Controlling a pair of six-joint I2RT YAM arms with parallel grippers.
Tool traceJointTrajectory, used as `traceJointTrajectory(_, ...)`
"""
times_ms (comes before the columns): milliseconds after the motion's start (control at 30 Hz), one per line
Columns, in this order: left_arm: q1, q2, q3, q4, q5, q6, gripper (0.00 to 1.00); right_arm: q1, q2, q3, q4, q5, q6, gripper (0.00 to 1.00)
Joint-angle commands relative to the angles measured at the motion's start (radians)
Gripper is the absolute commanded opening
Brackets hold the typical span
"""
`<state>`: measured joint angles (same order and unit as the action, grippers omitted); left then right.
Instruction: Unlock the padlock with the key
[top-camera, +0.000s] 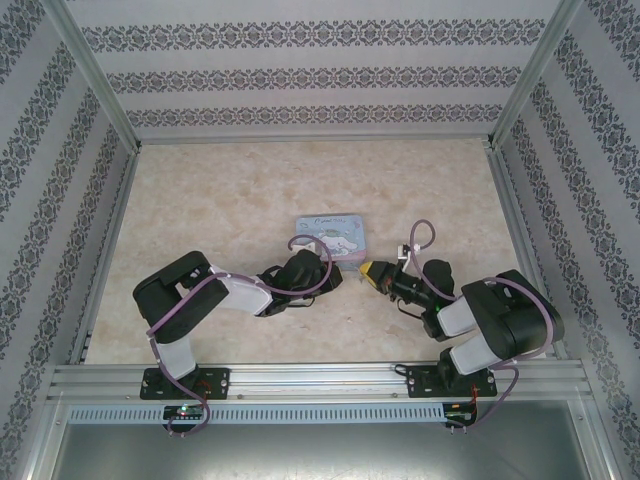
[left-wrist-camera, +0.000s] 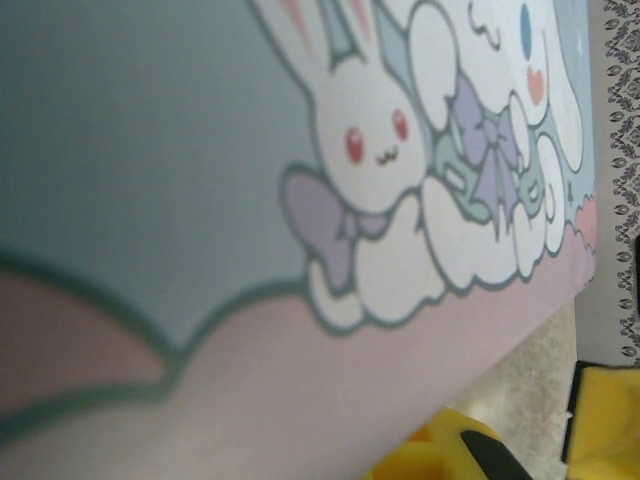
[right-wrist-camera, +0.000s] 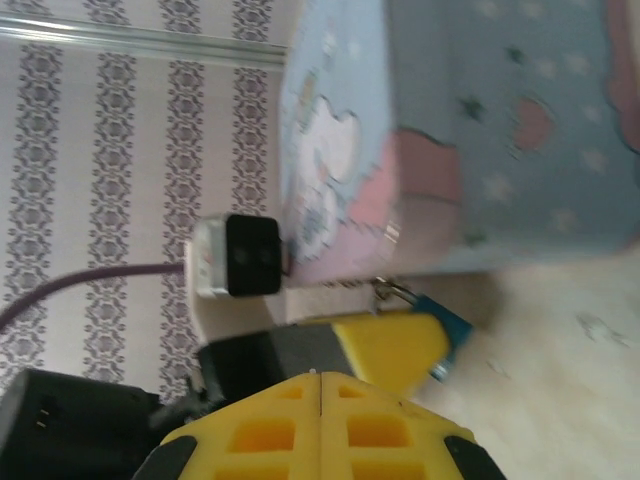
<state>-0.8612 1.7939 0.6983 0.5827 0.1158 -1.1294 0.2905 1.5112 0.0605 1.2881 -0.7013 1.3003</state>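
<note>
Beige marbled tabletop (top-camera: 230, 190), alu rail (top-camera: 320, 380) along the near edge w/ both arm bases (top-camera: 185, 382) bolted on. Arms bent inward, tips facing each other near table centre, just short of the tin. R pincer (right-wrist-camera: 320, 385): yellow fingers pressed flat together, seam fully closed. Just beyond its tips, slightly right of them in the R wrist view, is the padlock (right-wrist-camera: 448, 325): small teal-blue body, tilted, silver shackle (right-wrist-camera: 392, 292) up against the tin's bottom edge. L pincer (top-camera: 336, 274) points in from the opposite side. One of its yellow fingers (right-wrist-camera: 385, 345) lies across the padlock's near face and covers approx half of it. Can't tell whether the L jaws are clamped on the lock or just against it, 2nd finger is hidden. L wrist cam (right-wrist-camera: 240, 255) w/ purple cable (right-wrist-camera: 90, 282) sits above that finger. Behind the padlock, past both pincers: pastel blue/pink cartoon tin (top-camera: 330, 232), lid up, flat on the table. L wrist view is v. close to the lid: white bunny (left-wrist-camera: 365, 140) w/ lilac bow readable, rest blurred. Far bkgd: patterned damask wallpaper (top-camera: 320, 75) on 3 sides, alu frame posts (top-camera: 93, 75) at the corners.
</note>
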Motion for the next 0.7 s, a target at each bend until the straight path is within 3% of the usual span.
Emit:
traceJointTrajectory(0, 0.016, -0.016, -0.012, -0.056, 0.054, -0.020, 0.00, 0.013, 0.016, -0.024, 0.030, -0.023, -0.081, 0.00)
traceJointTrajectory(667, 0.021, -0.036, -0.045, 0.158, 0.082, -0.157, 0.00, 0.114, 0.178, 0.012, 0.097, 0.090, -0.040, 0.00)
